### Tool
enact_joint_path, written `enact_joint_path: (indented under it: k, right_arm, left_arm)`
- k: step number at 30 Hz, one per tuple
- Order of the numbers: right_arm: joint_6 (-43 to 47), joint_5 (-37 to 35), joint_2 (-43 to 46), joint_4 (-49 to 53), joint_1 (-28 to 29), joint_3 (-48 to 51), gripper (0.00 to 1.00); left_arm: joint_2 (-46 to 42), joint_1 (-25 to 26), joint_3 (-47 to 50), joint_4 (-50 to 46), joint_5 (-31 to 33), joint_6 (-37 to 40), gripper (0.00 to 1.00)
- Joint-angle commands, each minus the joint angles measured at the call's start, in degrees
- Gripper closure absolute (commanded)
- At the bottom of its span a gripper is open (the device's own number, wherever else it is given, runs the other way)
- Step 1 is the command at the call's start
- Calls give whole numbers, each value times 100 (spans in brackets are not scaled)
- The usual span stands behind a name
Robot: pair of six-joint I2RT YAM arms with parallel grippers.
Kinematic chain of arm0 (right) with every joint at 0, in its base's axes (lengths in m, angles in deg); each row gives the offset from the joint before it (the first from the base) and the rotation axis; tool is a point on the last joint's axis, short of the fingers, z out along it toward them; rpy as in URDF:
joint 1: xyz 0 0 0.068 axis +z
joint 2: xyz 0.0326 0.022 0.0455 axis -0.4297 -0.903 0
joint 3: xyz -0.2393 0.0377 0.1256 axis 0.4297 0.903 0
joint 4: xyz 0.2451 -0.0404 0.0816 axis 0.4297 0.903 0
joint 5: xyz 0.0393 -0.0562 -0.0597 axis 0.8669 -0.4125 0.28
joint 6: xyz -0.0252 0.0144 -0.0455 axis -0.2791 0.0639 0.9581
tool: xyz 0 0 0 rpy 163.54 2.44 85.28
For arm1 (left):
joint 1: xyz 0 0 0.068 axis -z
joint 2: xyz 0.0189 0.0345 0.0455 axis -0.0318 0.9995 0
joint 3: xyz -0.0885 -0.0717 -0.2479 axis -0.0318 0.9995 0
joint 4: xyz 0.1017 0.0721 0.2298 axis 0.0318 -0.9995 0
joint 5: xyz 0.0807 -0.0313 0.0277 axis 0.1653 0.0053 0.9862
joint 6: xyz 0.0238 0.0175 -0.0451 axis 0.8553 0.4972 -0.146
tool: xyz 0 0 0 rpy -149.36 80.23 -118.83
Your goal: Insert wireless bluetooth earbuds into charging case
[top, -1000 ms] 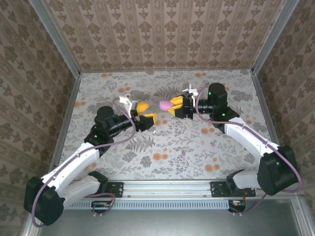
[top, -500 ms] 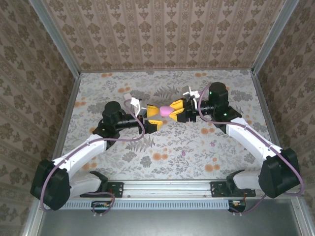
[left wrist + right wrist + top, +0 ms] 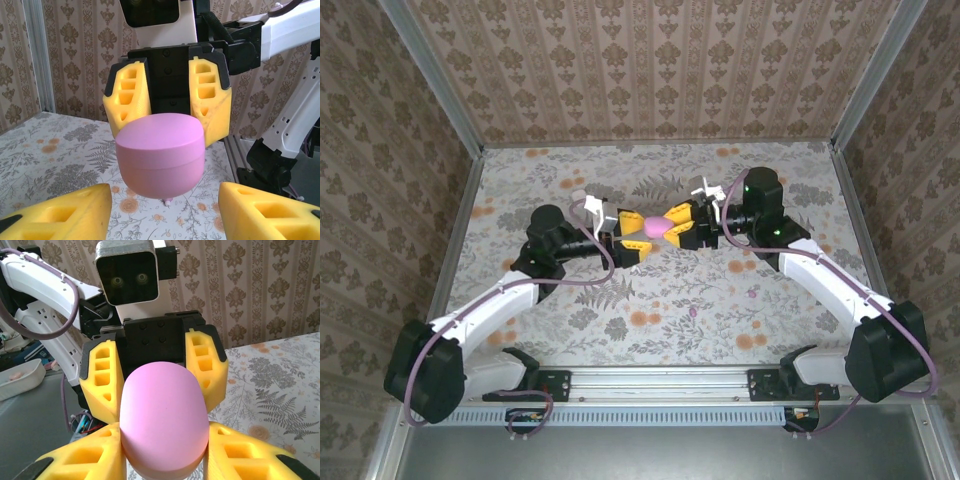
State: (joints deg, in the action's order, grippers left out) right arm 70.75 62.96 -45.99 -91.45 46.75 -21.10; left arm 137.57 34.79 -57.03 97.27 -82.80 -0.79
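Note:
The pink charging case (image 3: 652, 223) hangs above the middle of the table with its lid down. My right gripper (image 3: 671, 229) is shut on it from the right, its yellow fingers (image 3: 80, 455) pressed to both sides of the case (image 3: 164, 422). My left gripper (image 3: 637, 238) faces it from the left, open. Its fingers (image 3: 55, 215) stand one on each side of the case's (image 3: 160, 150) lower half, with a narrow gap at each. Two tiny pink earbuds (image 3: 752, 293) (image 3: 692, 311) lie loose on the table, right of centre. One bud (image 3: 168, 202) peeks out below the case.
The table (image 3: 520, 180) has a floral cover whose orange flower prints resemble small objects. Patterned walls close in the back and both sides, with metal rails (image 3: 460, 230) along the edges. A white tray (image 3: 20, 377) sits off the table beyond the left arm.
My left arm has swung right and forward, bringing its gripper up to the case, and its jaws have narrowed. The right gripper shifted the case slightly toward the table's front, holding it throughout.

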Motion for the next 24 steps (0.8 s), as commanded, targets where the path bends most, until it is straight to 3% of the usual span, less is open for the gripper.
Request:
enact_joint_path:
  k: [1, 24]
  right_arm:
    - [105, 237, -45, -74, 59, -191, 63]
    - [167, 107, -23, -93, 146, -190, 62]
  left_arm:
    - [43, 34, -217, 174, -97, -133, 41]
    - [242, 131, -467, 161, -158, -516, 52]
